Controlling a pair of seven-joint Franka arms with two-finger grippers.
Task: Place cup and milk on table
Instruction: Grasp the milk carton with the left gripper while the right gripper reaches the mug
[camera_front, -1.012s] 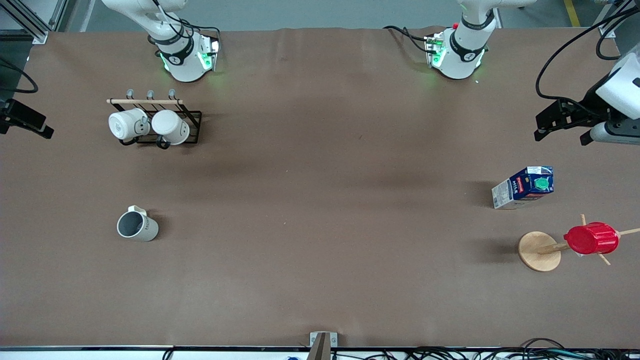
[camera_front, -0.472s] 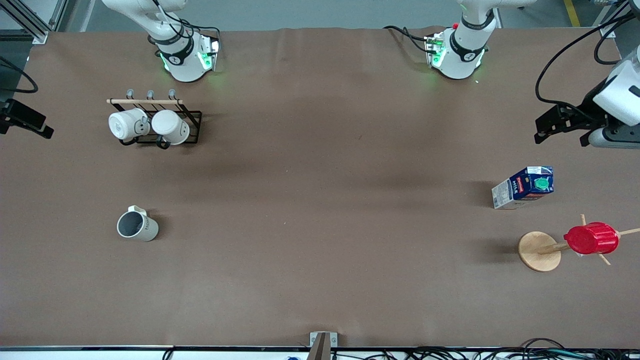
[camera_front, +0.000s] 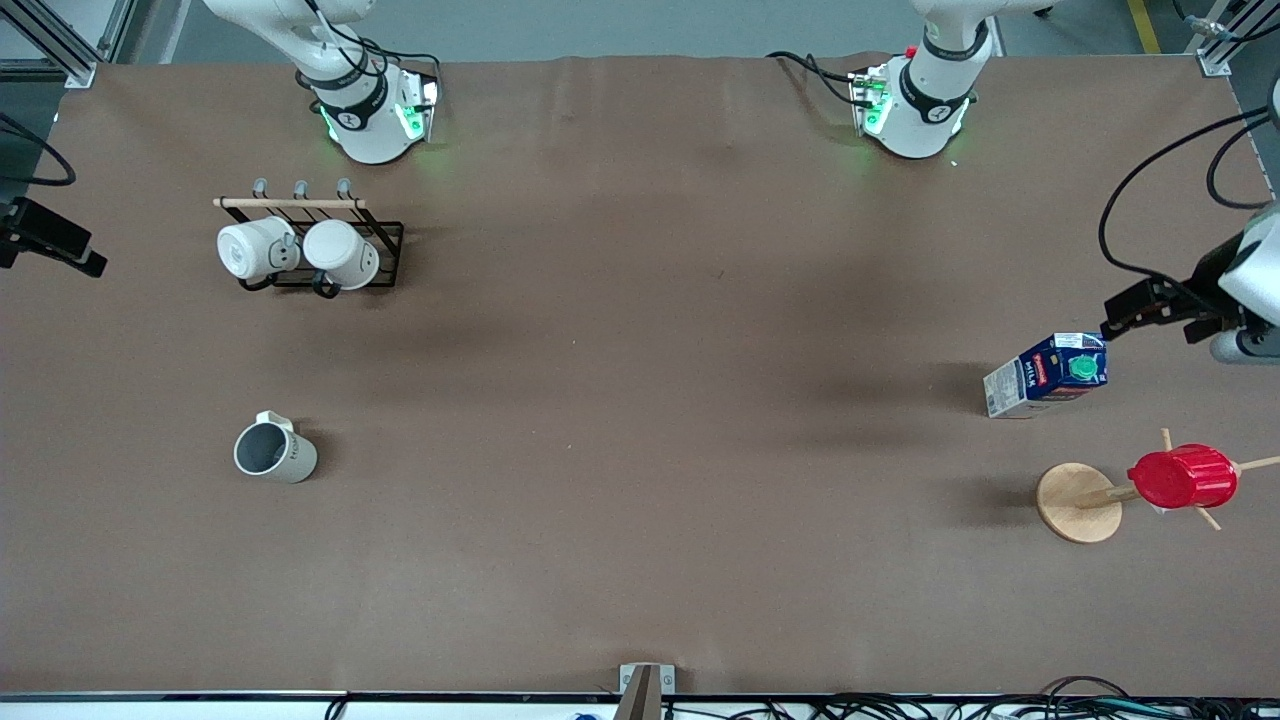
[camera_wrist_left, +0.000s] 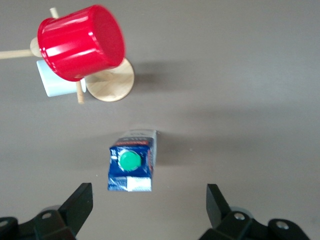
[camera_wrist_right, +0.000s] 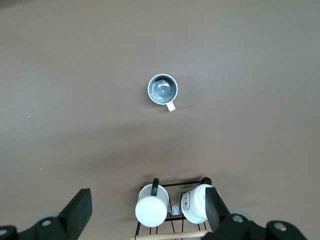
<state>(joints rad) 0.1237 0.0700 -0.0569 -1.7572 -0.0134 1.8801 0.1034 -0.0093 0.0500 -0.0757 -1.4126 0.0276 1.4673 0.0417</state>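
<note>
From my station I see the small blue milk carton with green round cap (camera_wrist_left: 130, 167) standing upright on the brown desk (camera_front: 640, 400), almost under my left gripper (camera_wrist_left: 150, 200), whose fingers (camera_wrist_left: 80, 202) are spread wide with nothing between them. The right gripper (camera_wrist_right: 147, 210), also spread, waits high over the cream-white mug with grey inside (camera_wrist_right: 162, 90).

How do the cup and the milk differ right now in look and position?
The cup is round and cream-white with a grey inside and open top; the milk is a boxy blue carton with a red band and a green cap. The cup sits toward the right arm's end of the table, the milk toward the left arm's end. The open left gripper is well above the milk; no gripper is near the cup. Both stand upright.
</note>
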